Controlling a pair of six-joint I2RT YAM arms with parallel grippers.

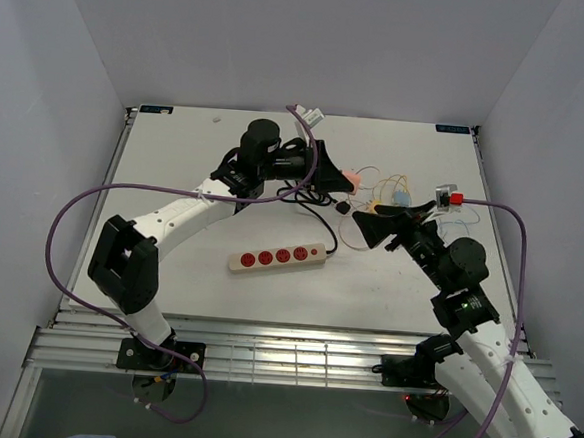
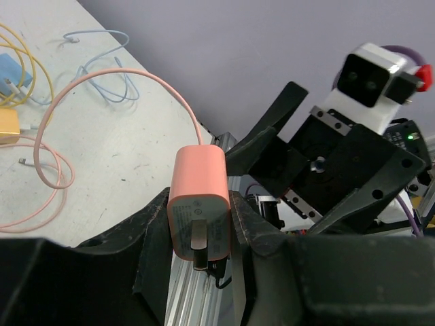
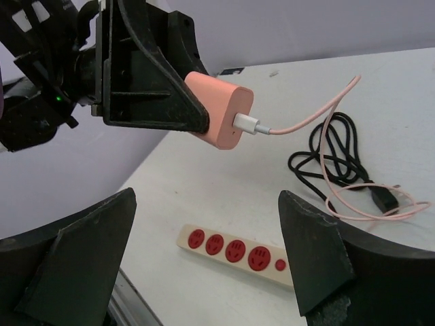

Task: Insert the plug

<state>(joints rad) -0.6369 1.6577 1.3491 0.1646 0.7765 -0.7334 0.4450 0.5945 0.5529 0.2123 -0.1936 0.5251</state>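
1. Pink plug [image 2: 199, 183] held off table [image 1: 175, 171], far centre, left gripper [image 2: 202, 221] pinching its sides.
2. Right gripper [image 3: 205, 200] spread wide, empty.
3. Plug likely light, rigid, slick; grip flat sides, keep prongs [image 2: 197, 241] free.

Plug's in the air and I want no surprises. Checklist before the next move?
1. Left gripper shut on pink charger: ok.
2. Prongs aimed at power strip: not ok, they face back at the left wrist camera.
3. Right gripper open, empty: ok.
4. Strip sockets all free: ok.
5. Pink cable slack: ok.
6. Strip switched on: cannot tell.
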